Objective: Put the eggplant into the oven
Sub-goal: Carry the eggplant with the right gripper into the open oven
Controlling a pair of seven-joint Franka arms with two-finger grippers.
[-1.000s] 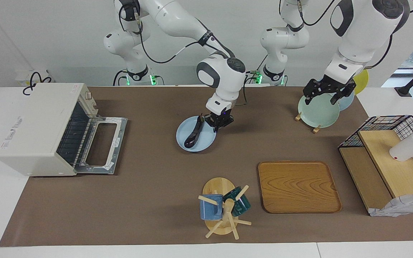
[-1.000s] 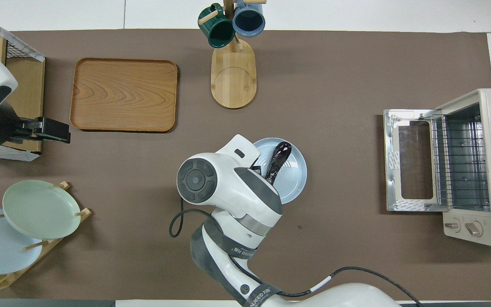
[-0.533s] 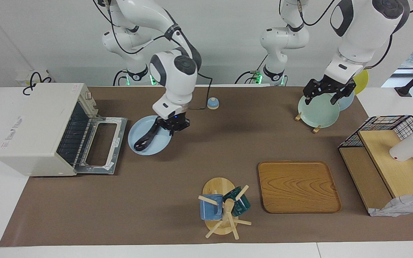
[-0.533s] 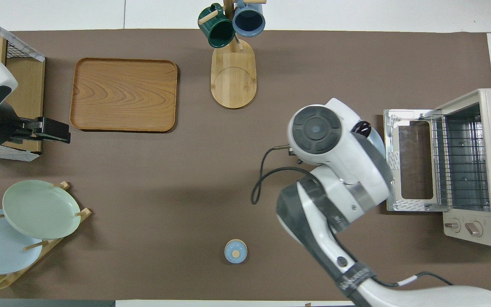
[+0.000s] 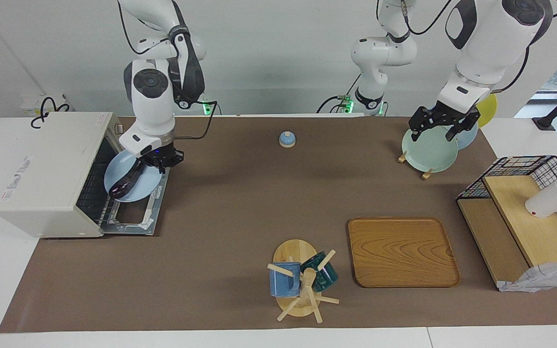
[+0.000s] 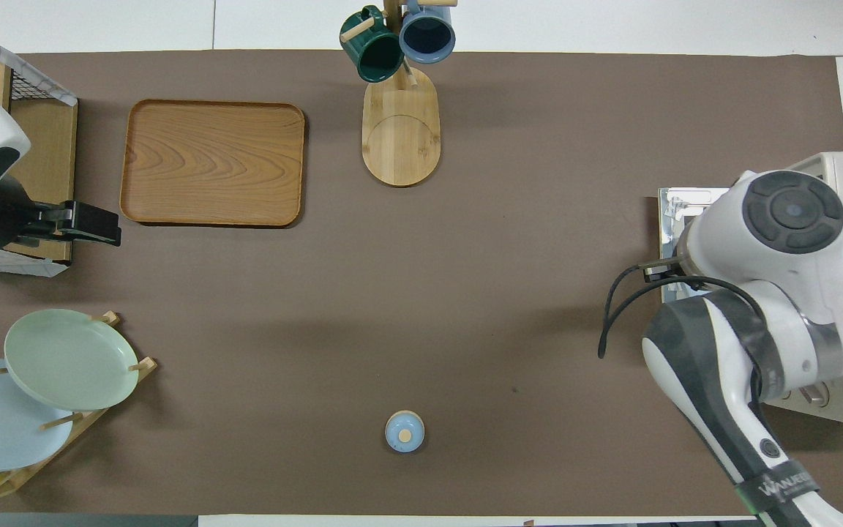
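Right gripper (image 5: 159, 161): we had it clamped on the rim of the plate (image 5: 119, 180), holding the plate up over the open oven door (image 5: 136, 212)
Eggplant (image 5: 127, 180): it lay on the carried plate, just in front of the oven's mouth, not yet inside
Long axis: it ran slantwise from the gripper end of the plate down toward the rack opening, so its free tip pointed at the cavity
Oven (image 5: 51, 171): it stood at the right arm's end of the table, door folded down flat; the cavity lay straight on from the plate's leading edge
Key relation: we judged that the plate had to go further into the mouth, or tip, for the eggplant to get in
Left gripper (image 5: 440, 124): we kept it waiting beside the dish rack (image 5: 426, 159), fingers spread and holding nothing
Overhead view: our right arm (image 6: 773, 293) hid plate and eggplant
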